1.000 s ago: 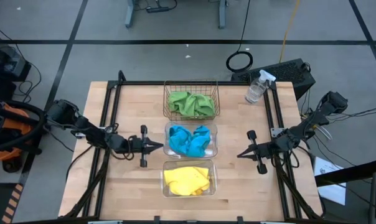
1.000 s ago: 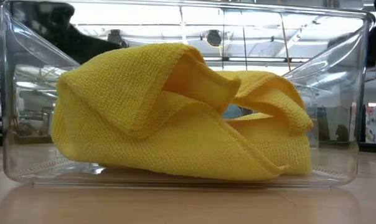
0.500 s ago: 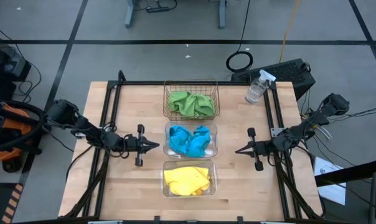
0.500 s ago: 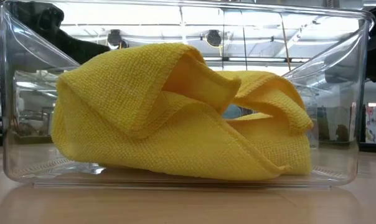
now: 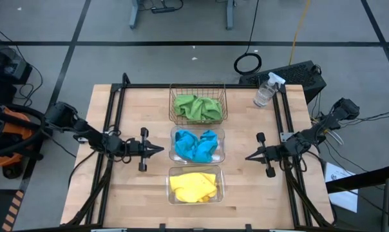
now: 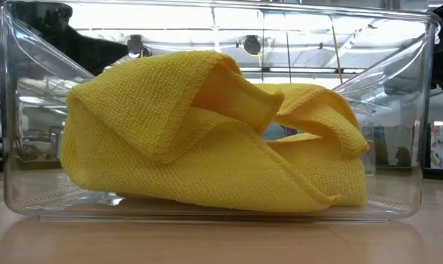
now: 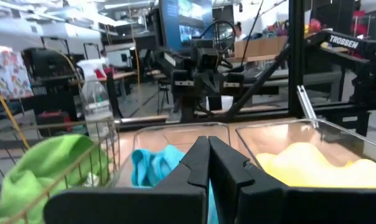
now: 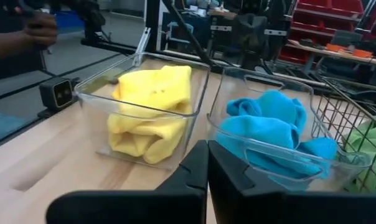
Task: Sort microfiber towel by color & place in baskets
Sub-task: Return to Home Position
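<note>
Three baskets stand in a row down the table's middle. The far copper wire basket [image 5: 197, 103] holds green towels [image 5: 196, 108]. The middle clear basket [image 5: 198, 145] holds blue towels [image 5: 196, 146]. The near clear basket [image 5: 196, 185] holds yellow towels [image 5: 193, 185], which fill the low view [image 6: 207, 139]. My left gripper [image 5: 161, 149] is shut, left of the middle basket. My right gripper [image 5: 247, 158] is shut, to its right. Neither holds anything.
A clear spray bottle [image 5: 266, 91] stands at the table's far right corner. Black frame rails [image 5: 111, 129] run along the table's left and right sides. Bare wood lies on either side of the baskets. A person's hand [image 8: 42, 25] shows beyond the table's near edge.
My left gripper has drawn back a little toward the table's left edge, away from the middle basket. The towels and baskets have stayed where they were.
</note>
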